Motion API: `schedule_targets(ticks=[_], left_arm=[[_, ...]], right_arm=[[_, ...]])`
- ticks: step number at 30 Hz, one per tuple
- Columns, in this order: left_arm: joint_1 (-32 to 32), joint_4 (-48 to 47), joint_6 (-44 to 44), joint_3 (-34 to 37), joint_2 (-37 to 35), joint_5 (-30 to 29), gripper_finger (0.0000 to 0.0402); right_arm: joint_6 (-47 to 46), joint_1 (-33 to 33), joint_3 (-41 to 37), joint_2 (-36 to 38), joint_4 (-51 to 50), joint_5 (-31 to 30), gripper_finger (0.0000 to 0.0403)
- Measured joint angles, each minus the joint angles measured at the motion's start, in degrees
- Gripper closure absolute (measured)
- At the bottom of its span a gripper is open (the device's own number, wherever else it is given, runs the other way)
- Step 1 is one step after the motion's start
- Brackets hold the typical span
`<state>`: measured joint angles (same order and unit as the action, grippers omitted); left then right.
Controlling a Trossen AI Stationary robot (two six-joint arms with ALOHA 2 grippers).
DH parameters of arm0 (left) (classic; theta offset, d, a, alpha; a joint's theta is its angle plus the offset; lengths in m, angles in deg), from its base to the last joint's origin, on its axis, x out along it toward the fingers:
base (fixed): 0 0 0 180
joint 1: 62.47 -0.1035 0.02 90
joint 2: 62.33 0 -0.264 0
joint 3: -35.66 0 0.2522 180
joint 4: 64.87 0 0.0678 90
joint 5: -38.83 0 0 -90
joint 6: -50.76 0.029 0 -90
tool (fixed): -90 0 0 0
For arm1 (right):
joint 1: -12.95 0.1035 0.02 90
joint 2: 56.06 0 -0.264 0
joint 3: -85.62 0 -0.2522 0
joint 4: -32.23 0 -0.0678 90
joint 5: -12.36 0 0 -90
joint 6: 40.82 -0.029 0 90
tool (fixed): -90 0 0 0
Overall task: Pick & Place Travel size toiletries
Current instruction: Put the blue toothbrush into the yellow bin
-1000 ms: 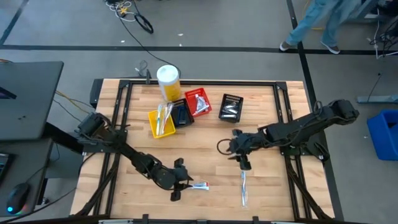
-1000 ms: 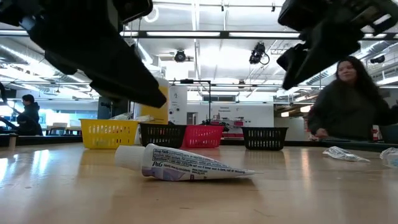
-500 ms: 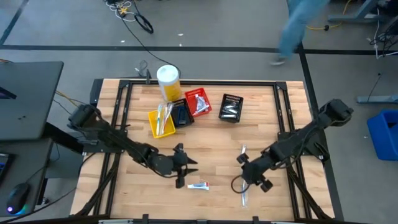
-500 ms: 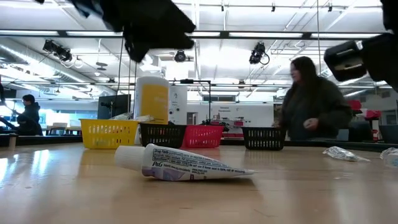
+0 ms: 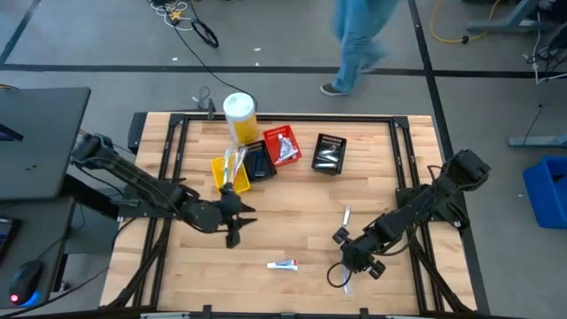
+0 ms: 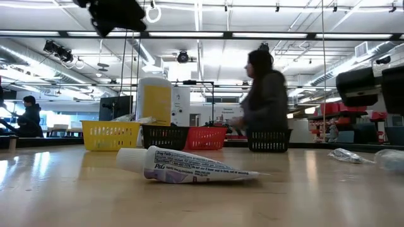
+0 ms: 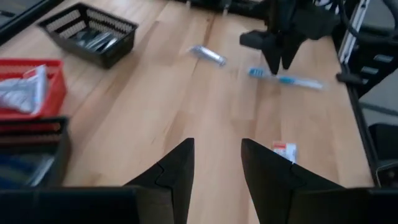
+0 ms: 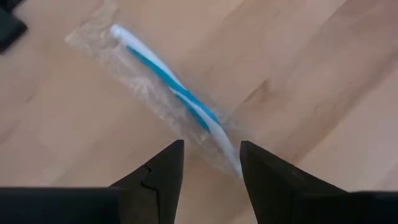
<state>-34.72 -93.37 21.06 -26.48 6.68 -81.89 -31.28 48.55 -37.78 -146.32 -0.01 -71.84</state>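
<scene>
"Where is the toothbrush?"

"Near the table's front edge, just ahead of the right gripper. It lies slanted across the open, empty fingers."

"And the left gripper?"

"Open too, farther off near the yellow basket."

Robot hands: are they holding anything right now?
No, nothing is held. The right end effector is open just over a wrapped toothbrush. The left end effector is open and empty above the table.

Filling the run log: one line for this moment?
left gripper: open, empty, near baskets | right gripper: open over wrapped toothbrush | tube: on table
</scene>
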Motion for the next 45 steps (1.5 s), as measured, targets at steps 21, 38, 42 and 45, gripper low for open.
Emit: schedule_targets(ticks=[21,38,42,45], left_arm=[[0.67,-20.74,-7.65,0.00,-15.54,-8.06,0.0262],[2.89,-13.78,-19.14,4.98,-11.11,-8.86,0.0262],[2.89,-9.65,-19.15,5.60,-7.89,-8.89,0.0262],[2.69,-6.23,-18.19,5.66,-5.02,-8.99,0.0262]], right_arm=[[1.80,-3.35,0.14,-4.20,3.51,-0.84,0.0346],[5.04,-13.41,-0.16,5.22,5.86,-13.53,0.0394],[6.77,-16.66,-0.13,7.19,9.82,-18.88,0.0394],[10.66,-19.02,-0.07,7.10,13.52,-19.31,0.0394]])
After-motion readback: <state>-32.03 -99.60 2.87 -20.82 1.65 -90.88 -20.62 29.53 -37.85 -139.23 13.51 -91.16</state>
